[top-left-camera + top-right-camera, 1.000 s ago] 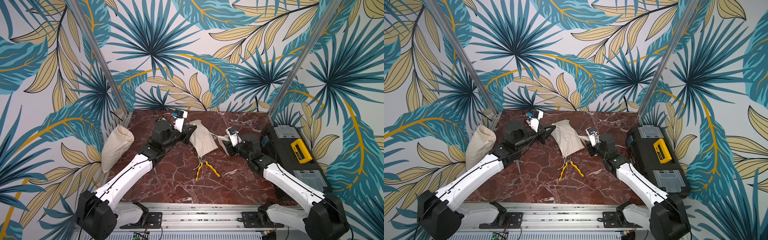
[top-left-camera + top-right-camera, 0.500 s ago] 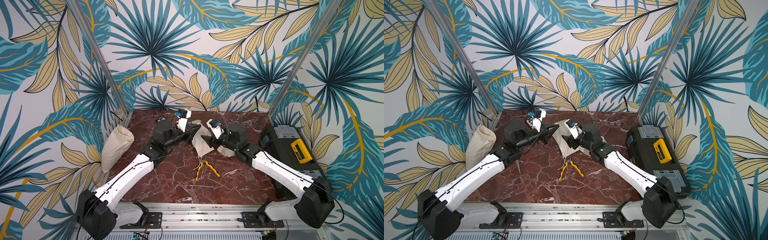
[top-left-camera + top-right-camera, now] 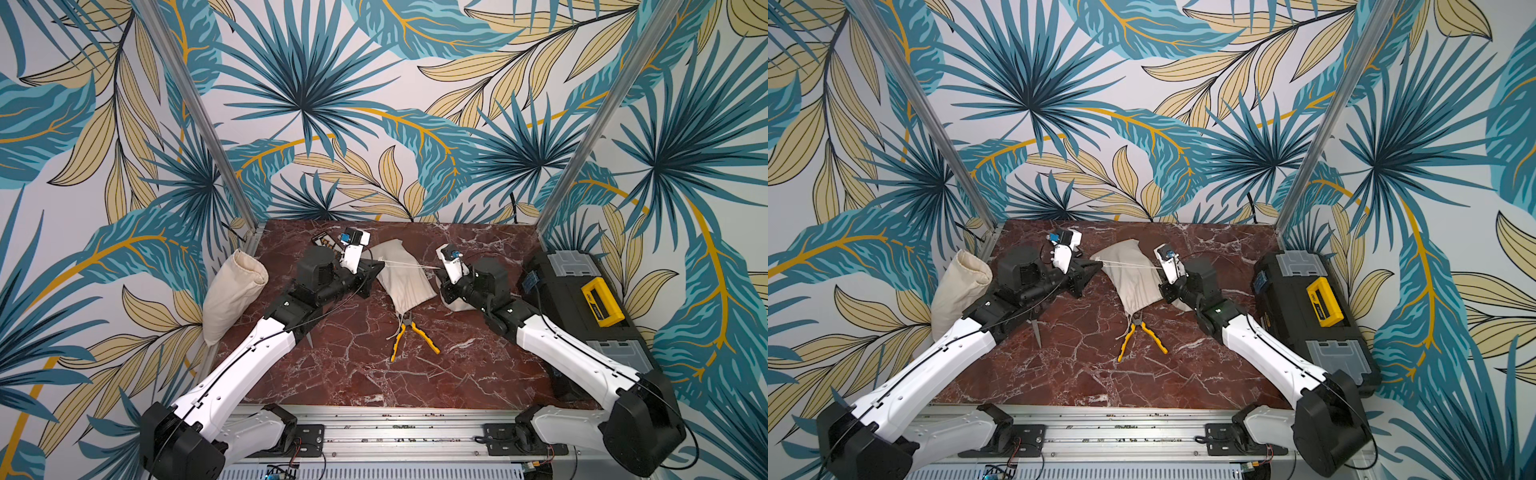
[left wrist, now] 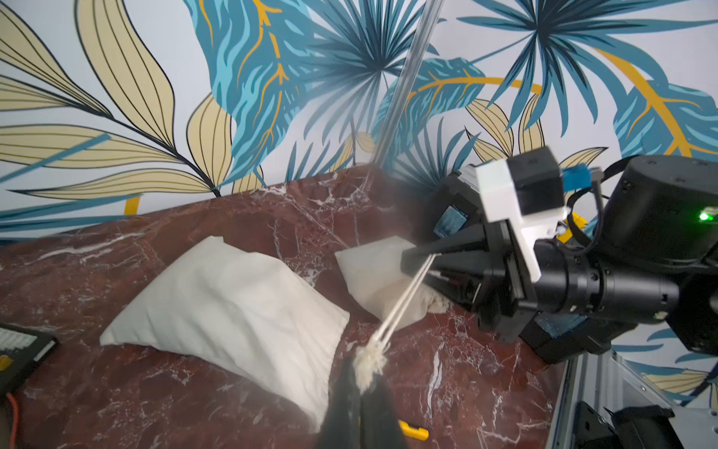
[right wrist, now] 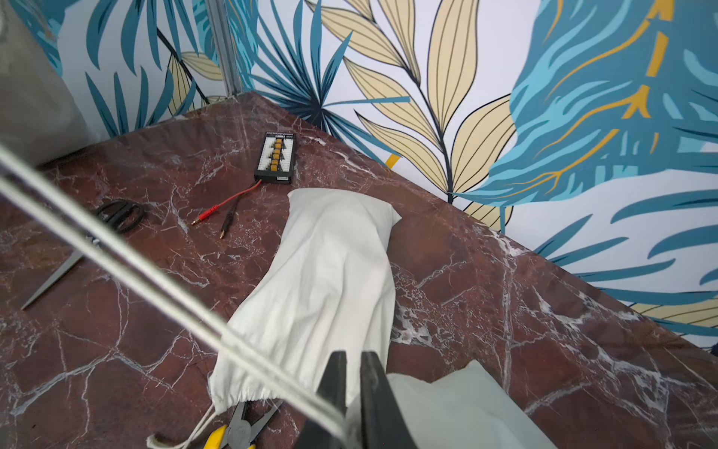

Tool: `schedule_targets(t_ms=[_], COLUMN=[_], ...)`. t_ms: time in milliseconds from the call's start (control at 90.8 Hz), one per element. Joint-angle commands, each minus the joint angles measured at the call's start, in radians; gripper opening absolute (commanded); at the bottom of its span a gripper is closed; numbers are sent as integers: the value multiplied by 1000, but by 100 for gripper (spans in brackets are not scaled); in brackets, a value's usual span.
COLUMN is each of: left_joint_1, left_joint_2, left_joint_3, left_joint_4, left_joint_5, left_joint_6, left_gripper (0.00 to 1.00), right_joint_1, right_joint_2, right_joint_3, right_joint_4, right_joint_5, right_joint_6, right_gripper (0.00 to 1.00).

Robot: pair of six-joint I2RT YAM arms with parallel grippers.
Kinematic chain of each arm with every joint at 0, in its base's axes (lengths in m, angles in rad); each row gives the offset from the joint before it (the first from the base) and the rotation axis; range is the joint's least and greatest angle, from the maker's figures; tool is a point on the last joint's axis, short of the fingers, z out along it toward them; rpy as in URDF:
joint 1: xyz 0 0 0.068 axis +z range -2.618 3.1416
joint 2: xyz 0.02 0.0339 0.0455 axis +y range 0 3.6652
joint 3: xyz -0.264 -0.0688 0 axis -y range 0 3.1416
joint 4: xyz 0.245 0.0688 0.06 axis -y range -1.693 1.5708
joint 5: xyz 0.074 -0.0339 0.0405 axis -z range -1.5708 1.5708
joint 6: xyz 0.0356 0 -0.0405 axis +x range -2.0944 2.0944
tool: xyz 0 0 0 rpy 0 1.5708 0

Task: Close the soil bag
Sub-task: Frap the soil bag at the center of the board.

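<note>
Cream cloth bag (contents hidden) lies on red marble tabletop; left gripper, right gripper pinch taut white cord.

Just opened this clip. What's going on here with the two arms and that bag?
Both arms hold a doubled white cord stretched taut between them, crossing over the cloth bag that lies mid-table. The left gripper is shut on the cord's frayed end; the right gripper pinches the other end. The bag's gathered mouth lies by the yellow pliers. A smaller bag sits under the right gripper; which bag the cord belongs to I cannot tell.
</note>
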Motion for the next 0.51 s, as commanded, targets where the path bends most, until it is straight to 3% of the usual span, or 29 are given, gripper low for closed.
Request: schedule_targets(t_ms=[0, 198, 286, 374, 496], left_joint_1=[132, 180, 180, 171, 145], left_joint_2=[-146, -149, -118, -71, -21], left_joint_3=[44, 30, 26, 28, 41], left_joint_4=[90, 84, 108, 145, 154], left_joint_5=[-197, -202, -141, -52, -21], left_joint_6=[6, -11, -26, -45, -40], left_gripper=[0, 0, 0, 0, 0], right_joint_1=[-207, -303, -312, -330, -364], right_joint_2=[-16, 2, 44, 111, 205], right_joint_3=[-129, -132, -88, 8, 201], right_joint_4=[-243, -186, -139, -107, -100], right_joint_5=[358, 350, 331, 288, 298], right_joint_6=[139, 162, 145, 113, 33], right_gripper=[13, 21, 20, 6, 0])
